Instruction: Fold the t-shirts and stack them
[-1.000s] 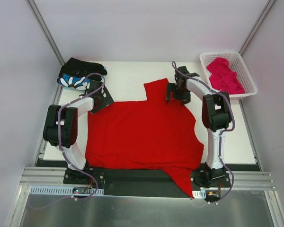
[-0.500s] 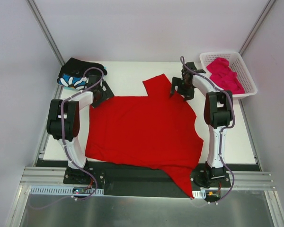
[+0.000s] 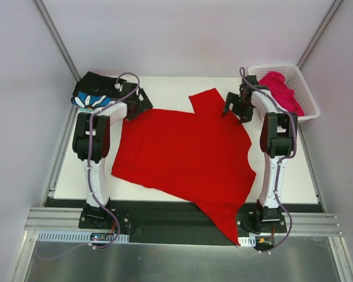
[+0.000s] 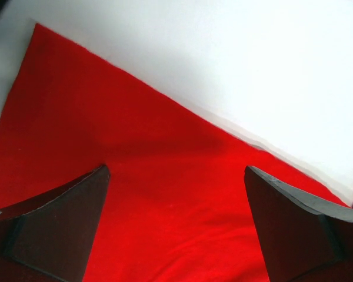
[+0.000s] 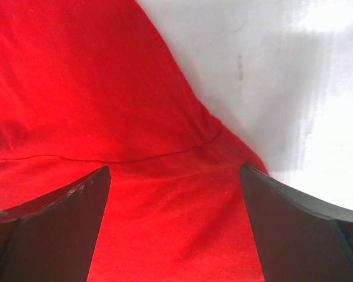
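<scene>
Far left, your black flower-print t-shirt [image 3: 97, 93] sits bundled in the back corner, likely the stack spot. Your left gripper [image 3: 137, 103] presses, jaws spread, on the red t-shirt [image 3: 185, 155] at its far-left corner, pinching nothing. The red one lies flat mid-table, one part spilling over the near edge. Your right gripper [image 3: 236, 107], also spread, presses down by the sleeve seam. Both are sliding the red shirt across the table. The pink t-shirt [image 3: 280, 92] lies in the basket [image 3: 310, 104].

Pale grey panel walls [image 3: 182, 35] enclosed a flat white tabletop [image 3: 165, 88]; a silvery, perhaps aluminium, rail [image 3: 309, 222] fronted it.
</scene>
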You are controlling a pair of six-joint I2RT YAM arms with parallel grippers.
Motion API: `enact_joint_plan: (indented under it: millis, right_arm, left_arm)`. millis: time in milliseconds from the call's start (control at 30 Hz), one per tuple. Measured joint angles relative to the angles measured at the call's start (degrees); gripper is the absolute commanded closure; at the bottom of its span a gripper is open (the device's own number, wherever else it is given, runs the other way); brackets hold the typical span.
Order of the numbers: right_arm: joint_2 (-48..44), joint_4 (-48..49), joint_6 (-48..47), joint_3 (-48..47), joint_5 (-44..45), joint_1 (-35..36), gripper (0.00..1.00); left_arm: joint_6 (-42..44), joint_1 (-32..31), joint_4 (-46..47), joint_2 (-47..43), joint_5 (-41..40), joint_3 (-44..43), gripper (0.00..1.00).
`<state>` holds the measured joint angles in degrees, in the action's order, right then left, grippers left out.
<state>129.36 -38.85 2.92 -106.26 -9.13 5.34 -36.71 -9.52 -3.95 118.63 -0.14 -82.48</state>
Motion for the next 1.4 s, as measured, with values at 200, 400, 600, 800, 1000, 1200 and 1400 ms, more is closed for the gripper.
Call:
enact_joint_plan:
  millis: [200,400,600,800,1000,1200,1400]
  right_arm:
    - [1.86,-0.83,0.02,-3.34,-0.79,-3.48,0.04]
    - [6.64,-3.93,0.26,-11.63,-2.45,-4.09,0.04]
    - [10.01,-4.02,0.26,-17.55,-3.80,-4.09,0.04]
    - [10.16,-4.02,0.24,-18.01,-4.94,-4.13,0.04]
    - [8.55,-5.14,0.24,-17.55,-6.08,-4.13,0.04]
    - [1.40,-7.65,0.42,-16.72,-7.93,-2.75,0.04]
    - [-8.55,-6.62,0.66,-14.16,-9.46,0.57,0.04]
  left_arm:
    - [-0.35,-1.84,0.20,4.42,0.72,-6.27,0.01]
    - [-0.35,-2.08,0.17,4.87,1.20,-6.93,0.01]
    - [-0.33,-1.95,0.04,4.87,1.20,-6.95,0.01]
    - [-0.31,-1.25,-0.81,4.57,1.20,-6.95,0.01]
    - [0.07,-0.48,-4.44,2.32,1.14,-6.32,0.01]
    - [0.33,0.00,-7.74,-5.88,1.18,-3.78,0.01]
    - [0.35,-0.02,-9.05,-14.10,1.73,-0.81,0.01]
